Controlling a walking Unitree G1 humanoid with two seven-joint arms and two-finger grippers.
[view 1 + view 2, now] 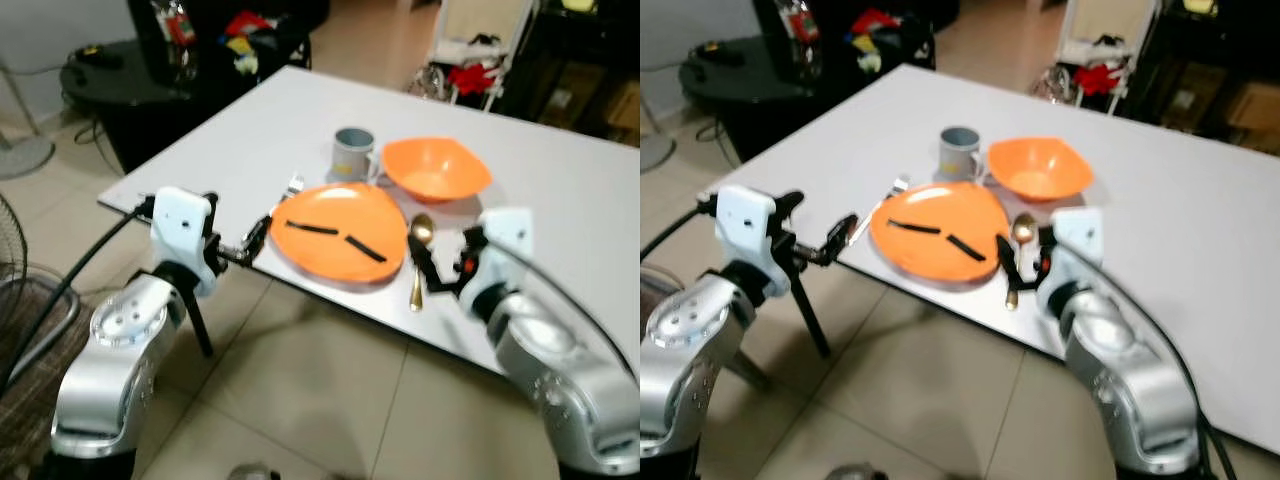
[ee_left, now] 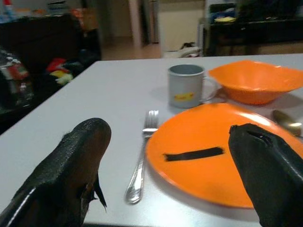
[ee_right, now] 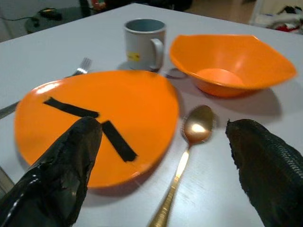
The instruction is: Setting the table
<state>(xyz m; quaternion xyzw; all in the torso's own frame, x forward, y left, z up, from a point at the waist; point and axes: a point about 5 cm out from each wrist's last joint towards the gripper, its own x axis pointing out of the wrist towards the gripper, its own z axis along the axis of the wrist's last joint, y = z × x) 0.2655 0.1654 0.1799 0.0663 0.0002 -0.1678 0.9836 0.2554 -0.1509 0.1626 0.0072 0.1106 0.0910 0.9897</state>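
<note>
Fingers of the right gripper (image 3: 161, 175) spread wide, holding nothing, the gold spoon (image 3: 187, 151) between them beside the orange plate (image 3: 94, 123). The left gripper (image 2: 175, 184) gapes empty toward the fork (image 2: 142, 156), mug (image 2: 185, 85) and bowl (image 2: 255, 80) beyond.

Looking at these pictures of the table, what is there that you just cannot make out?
- Mug: whether anything is inside; both wrist views see it side-on, the head views are too small.
- Yellow mark on the mug, left wrist view: too blurred to read.
- Spoon: handle end cut off by the right wrist picture's bottom edge.
- Fork: partly behind the left gripper's finger in the left head view.
- Clutter beyond the table: blurred.
</note>
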